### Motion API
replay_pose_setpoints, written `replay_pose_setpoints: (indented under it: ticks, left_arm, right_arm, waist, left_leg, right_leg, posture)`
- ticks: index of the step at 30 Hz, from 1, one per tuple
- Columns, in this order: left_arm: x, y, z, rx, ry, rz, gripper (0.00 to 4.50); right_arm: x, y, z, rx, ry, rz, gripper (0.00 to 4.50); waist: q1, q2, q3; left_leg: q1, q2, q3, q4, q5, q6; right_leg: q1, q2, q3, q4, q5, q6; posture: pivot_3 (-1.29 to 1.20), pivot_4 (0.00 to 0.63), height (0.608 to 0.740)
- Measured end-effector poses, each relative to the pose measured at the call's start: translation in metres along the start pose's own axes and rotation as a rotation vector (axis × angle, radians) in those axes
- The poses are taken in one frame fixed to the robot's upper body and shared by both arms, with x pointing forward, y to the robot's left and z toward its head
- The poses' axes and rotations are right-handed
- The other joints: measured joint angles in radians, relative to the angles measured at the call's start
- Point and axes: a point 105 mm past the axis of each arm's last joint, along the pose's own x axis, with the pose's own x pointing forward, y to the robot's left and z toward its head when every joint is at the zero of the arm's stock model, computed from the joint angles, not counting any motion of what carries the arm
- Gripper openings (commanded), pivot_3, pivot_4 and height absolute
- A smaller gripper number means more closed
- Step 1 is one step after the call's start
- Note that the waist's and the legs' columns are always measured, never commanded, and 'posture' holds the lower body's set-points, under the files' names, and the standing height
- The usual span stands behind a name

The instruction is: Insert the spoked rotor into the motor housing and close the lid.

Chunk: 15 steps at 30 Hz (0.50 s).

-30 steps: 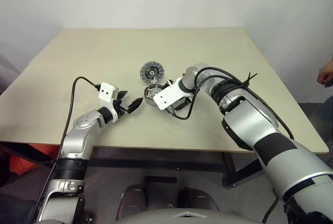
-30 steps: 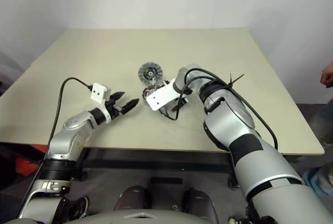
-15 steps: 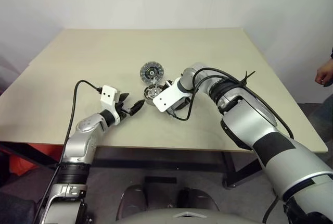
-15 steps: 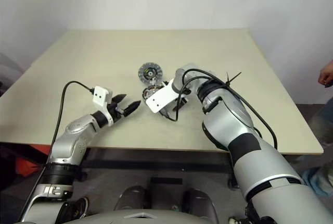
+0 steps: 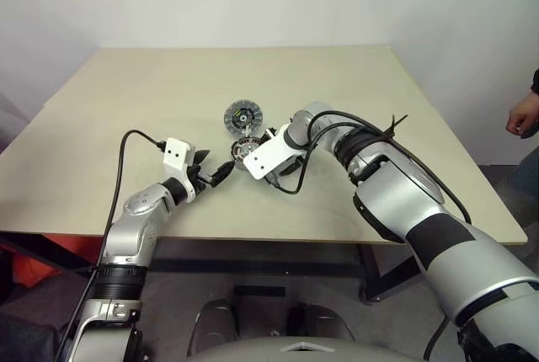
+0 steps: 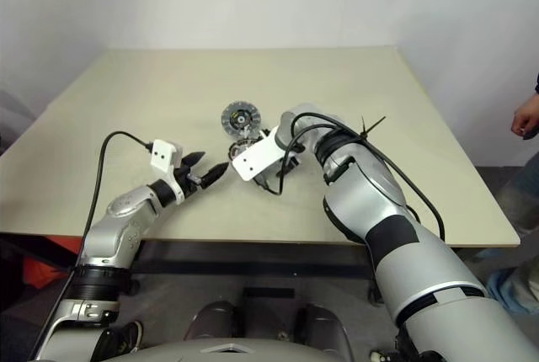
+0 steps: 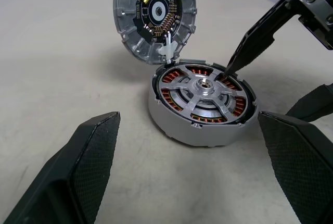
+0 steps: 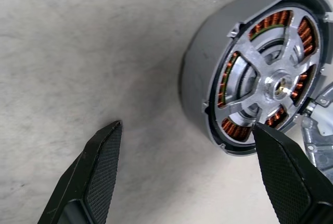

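Left gripper (image 7: 184,182), nearest the robot, hovers low over the table (image 5: 126,109) with its two black fingers (image 7: 88,151) spread wide and empty, aimed level at the motor housing (image 7: 200,107) just ahead; this stance likely frames the housing so it can be steadied. The housing sits upright on the table, copper windings ringing its inside, and the spoked rotor (image 7: 203,91) already lies seated within it, hub centred, spokes over the windings. Right gripper (image 8: 192,151) points steeply down at the housing from the other side, jaws fully apart and holding nothing; one fingertip (image 7: 234,60) stands at the housing's far rim, contact uncertain. Beyond, the lid (image 7: 156,13) stands tilted open behind the housing, its lower edge meeting the housing's back rim at a small white piece that looks like a hinge, circuit face toward the left wrist camera; it has yet to be folded down, which appears to be the remaining step. Compared with a second earlier, the left gripper has crept slightly closer to the housing, while housing, rotor and lid are unmoved and both grippers stay wide open
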Motion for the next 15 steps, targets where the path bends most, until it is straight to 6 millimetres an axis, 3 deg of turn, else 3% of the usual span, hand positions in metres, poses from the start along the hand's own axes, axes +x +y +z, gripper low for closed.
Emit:
replay_pose_setpoints:
  ticks: [15]
  left_arm:
    - [0.0011,-0.0024,-0.0020,-0.009,0.001,-0.004,4.50]
  right_arm:
    - [-0.0002,0.0003,0.0025,-0.003,-0.017,0.006,4.49]
  waist:
    - [0.000,0.000,0.000]
  left_leg:
    - [0.000,0.000,0.000,0.000,0.000,0.000]
  right_leg:
    - [0.000,0.000,0.000,0.000,0.000,0.000]
  posture:
    - [0.00,0.000,0.740]
